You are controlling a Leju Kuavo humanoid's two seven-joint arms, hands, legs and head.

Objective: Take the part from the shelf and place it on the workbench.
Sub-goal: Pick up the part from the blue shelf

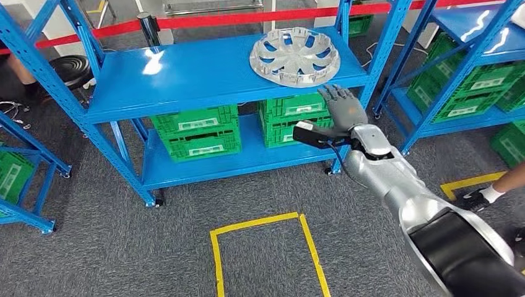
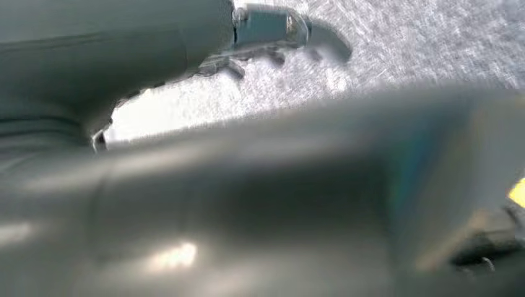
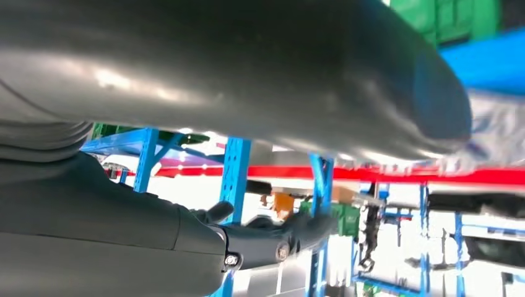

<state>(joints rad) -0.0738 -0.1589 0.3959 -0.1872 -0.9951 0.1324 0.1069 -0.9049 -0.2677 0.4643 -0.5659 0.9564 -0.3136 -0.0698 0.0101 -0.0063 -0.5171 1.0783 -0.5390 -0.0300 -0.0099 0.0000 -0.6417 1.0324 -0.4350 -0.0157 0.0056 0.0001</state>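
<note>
Silver wheel cover [image 1: 295, 56]: round, shallow dish, ring of cut-out slots around a raised hub. Lies flat on upper blue shelf [image 1: 186, 74], near right post. Right hand [image 1: 343, 106]: fingers spread, empty, just below shelf edge beside cover. Left hand [image 2: 272, 37]: blurred, state unreadable.

Green crates [image 1: 197, 132] stacked on the lower blue shelf level, red barrier tape [image 1: 204, 20] strung behind; yellow floor marking [image 1: 266, 224] on grey carpet [image 1: 111, 247]; a person's shoe [image 1: 473, 199] at right
</note>
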